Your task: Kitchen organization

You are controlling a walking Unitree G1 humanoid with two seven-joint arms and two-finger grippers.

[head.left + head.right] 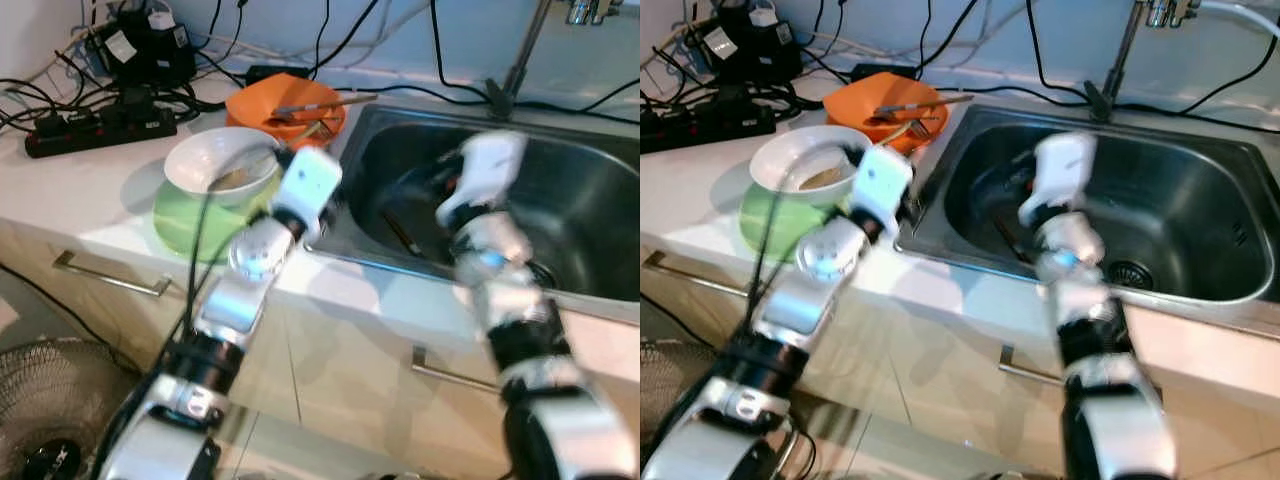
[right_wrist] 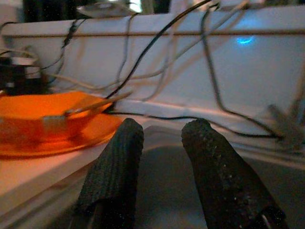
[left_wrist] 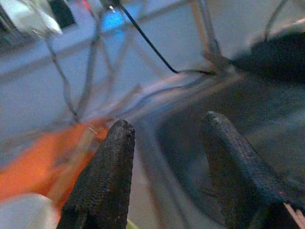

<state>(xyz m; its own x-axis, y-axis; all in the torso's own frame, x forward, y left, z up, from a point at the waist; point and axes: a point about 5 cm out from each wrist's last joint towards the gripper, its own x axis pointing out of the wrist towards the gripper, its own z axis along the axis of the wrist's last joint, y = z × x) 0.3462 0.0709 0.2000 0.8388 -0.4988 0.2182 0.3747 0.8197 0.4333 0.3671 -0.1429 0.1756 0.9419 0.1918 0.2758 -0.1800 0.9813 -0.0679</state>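
Observation:
An orange bowl (image 1: 285,112) holding chopsticks and a utensil stands on the counter left of the steel sink (image 1: 590,200). In front of it, a white bowl (image 1: 218,160) rests on a green plate (image 1: 185,225). My left arm (image 1: 308,182) reaches over the counter's edge between the white bowl and the sink. The left gripper (image 3: 167,125) is open and empty, facing the sink's left rim with the orange bowl beside it. My right arm (image 1: 488,170) is over the basin. The right gripper (image 2: 164,125) is open with nothing between its fingers and looks toward the wall behind the sink.
Power strips (image 1: 100,128), adapters and many black cables crowd the counter's back left and run along the wall. A faucet stem (image 1: 520,55) rises behind the sink. A dark utensil (image 1: 402,235) lies in the basin. Drawer handles (image 1: 110,275) line the cabinet front, and a fan (image 1: 50,420) stands on the floor.

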